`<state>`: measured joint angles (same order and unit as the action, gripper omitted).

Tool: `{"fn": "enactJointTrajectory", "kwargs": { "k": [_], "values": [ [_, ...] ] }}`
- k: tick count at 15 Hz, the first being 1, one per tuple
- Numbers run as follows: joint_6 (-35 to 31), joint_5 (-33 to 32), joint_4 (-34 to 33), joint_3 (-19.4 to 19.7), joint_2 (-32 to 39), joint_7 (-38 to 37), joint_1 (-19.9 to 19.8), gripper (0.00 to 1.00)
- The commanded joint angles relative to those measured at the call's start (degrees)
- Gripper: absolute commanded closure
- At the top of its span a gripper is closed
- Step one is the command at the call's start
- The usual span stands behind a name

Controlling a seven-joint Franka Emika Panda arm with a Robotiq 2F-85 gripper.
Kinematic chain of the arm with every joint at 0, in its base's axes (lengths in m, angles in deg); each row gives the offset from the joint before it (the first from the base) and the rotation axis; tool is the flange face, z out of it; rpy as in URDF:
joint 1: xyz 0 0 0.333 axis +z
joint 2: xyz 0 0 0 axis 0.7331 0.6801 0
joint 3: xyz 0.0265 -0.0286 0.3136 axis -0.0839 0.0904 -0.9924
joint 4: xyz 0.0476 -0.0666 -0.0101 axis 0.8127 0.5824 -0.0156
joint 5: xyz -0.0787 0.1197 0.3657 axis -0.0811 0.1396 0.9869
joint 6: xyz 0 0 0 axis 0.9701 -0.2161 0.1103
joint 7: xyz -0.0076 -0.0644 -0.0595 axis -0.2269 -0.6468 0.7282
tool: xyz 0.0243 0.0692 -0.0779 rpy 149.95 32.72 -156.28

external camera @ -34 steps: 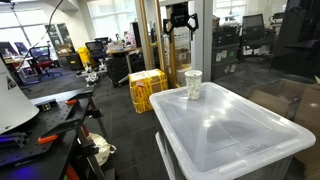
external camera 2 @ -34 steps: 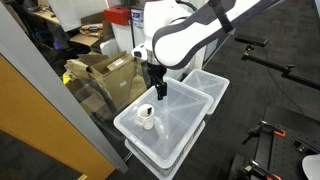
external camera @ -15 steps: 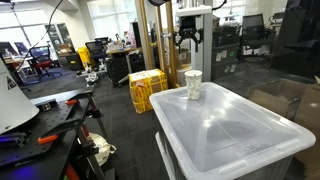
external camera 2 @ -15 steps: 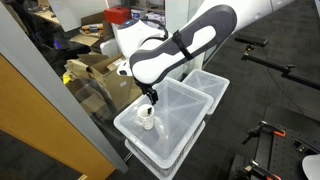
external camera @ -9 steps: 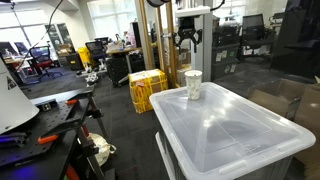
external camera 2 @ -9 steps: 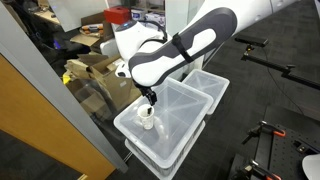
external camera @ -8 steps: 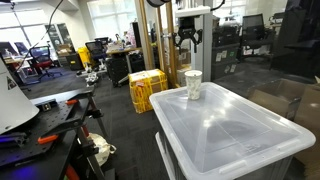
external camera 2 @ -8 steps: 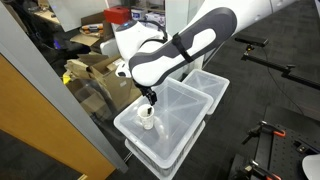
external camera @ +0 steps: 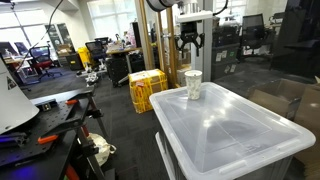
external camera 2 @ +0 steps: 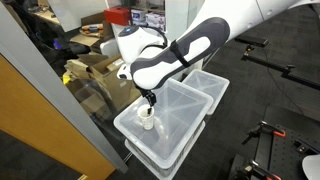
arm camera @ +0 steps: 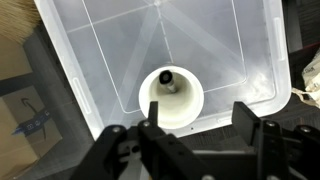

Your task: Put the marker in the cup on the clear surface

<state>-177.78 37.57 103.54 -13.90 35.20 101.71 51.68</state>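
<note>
marker (arm camera: 167, 77) — only tip visible in cup (arm camera: 190, 102) | claw (arm camera: 180, 122) body cut off

1. My arm (external camera 2: 200, 45) is glossy white, built of fat, rounded links that fill the upper middle of an exterior view (it reads almost like porcelain).
2. Darker seams show where one link meets the next.
3. The gripper (external camera 2: 148, 101) at its end is black and small against those white shells.
4. At the top centre of an exterior view, the gripper (external camera: 190, 42) is a black forked shape under a pale grey-white wrist block.
5. In the wrist view the gripper (arm camera: 198, 118) runs along the bottom edge: matt black, chunky linkages, flat dark fingers (arm camera: 243, 118).
</note>
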Motion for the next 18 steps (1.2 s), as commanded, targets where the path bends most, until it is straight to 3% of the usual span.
{"fn": "enactJointTrajectory", "kwargs": {
  "k": [1,5,12,18],
  "values": [
    [0.07,-1.47,-3.05,0.59,2.15,-2.09,0.70,0.26],
    [0.95,-1.88,-5.24,0.93,3.85,-2.11,1.11,0.32],
    [1.98,-2.14,-10.09,1.38,8.00,-1.86,1.52,0.31],
    [2.33,-1.74,-12.97,0.92,11.13,-1.50,1.87,0.40]
  ]
}}
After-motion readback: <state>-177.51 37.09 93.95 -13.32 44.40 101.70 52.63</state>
